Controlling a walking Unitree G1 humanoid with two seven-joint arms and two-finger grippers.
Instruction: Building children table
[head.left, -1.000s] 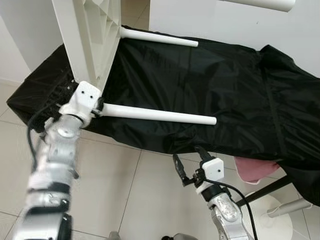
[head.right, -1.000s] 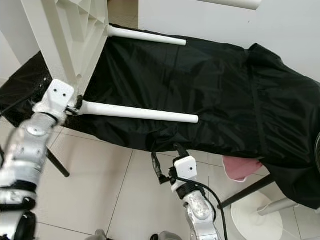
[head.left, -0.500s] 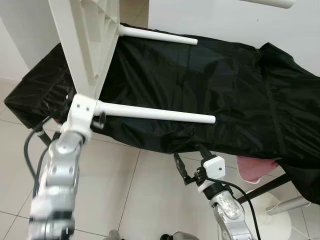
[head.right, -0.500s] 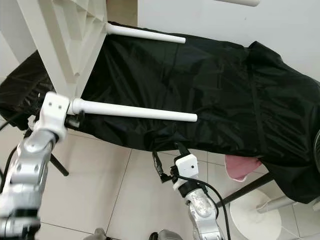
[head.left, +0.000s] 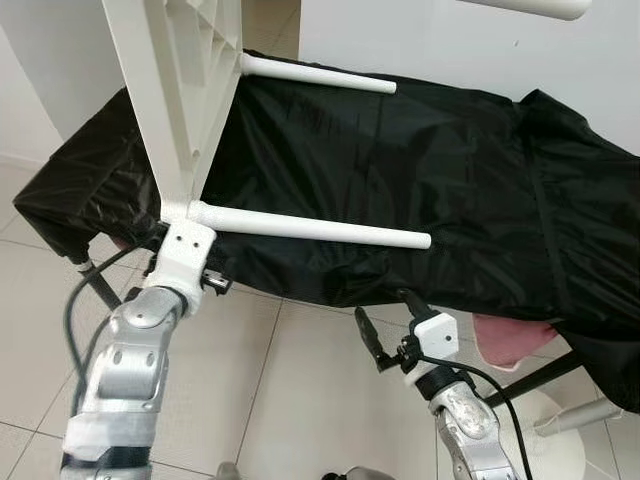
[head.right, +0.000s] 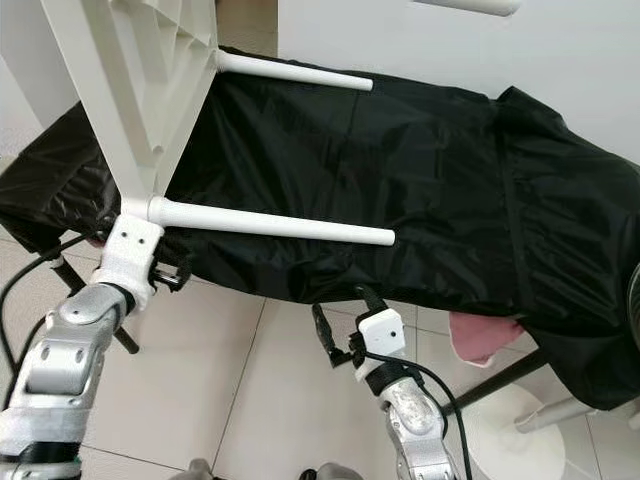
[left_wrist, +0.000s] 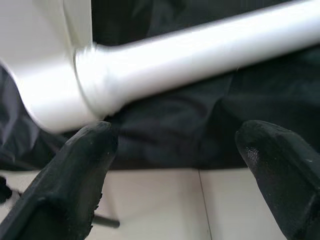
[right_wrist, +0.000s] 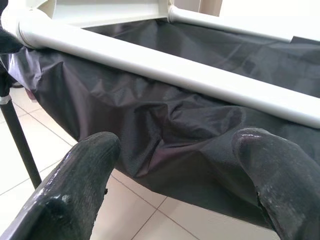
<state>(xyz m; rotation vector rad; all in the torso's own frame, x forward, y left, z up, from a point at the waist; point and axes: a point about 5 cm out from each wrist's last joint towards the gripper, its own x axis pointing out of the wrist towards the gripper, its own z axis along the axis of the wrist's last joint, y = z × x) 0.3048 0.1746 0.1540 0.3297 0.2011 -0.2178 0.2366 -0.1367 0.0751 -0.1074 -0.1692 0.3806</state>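
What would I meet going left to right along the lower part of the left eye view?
Left tool under the white tabletop corner → lower table leg → right tool → pink cloth → round white base.

**What I can't make out from here**

The white tabletop runs off the top edge of my head views, so I can't see its full shape. A third leg shows just as a stub at the top edge. Whatever the black cover is draped over is hidden, apart from a pink corner peeking out beneath it. In my left wrist view the nearest leg is motion-blurred, and its far end is cut off
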